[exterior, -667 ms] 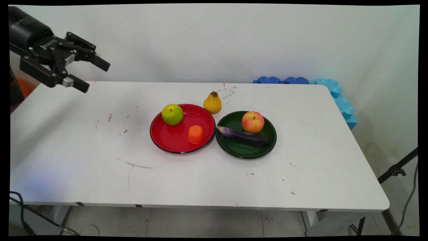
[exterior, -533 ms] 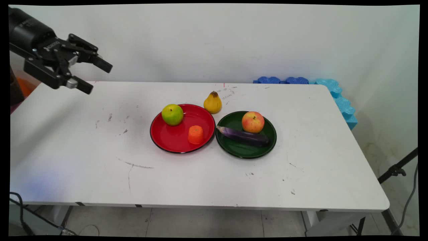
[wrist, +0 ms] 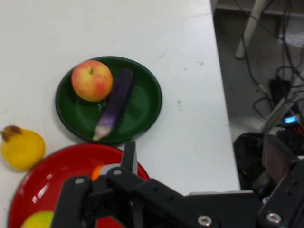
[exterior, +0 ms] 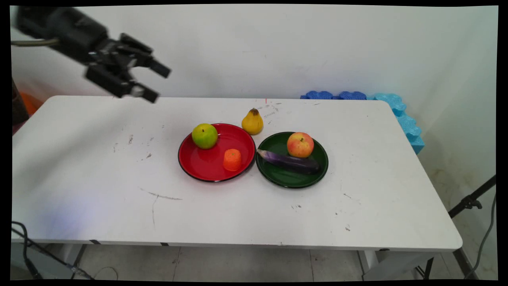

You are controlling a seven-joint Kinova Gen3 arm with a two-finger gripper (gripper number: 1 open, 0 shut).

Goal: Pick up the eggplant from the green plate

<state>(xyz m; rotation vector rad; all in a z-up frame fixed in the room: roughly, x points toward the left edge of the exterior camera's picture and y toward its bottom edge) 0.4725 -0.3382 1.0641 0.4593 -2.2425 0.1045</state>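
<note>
Black two-finger gripper (exterior: 155, 84) of mine hangs spread and empty above the white desk's (exterior: 99, 167) far left, well apart from the round red plate (exterior: 206, 165).

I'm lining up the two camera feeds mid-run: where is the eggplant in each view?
Main view: the eggplant lies across the front of the green plate, right of centre, just in front of the red apple.
Hand view: the eggplant lies upper left of centre, nearly upright in the picture, on the green plate.
Shared landmark: the red apple beside it.

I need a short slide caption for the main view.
Open tool above the table; two plates of fruit at centre.
</note>
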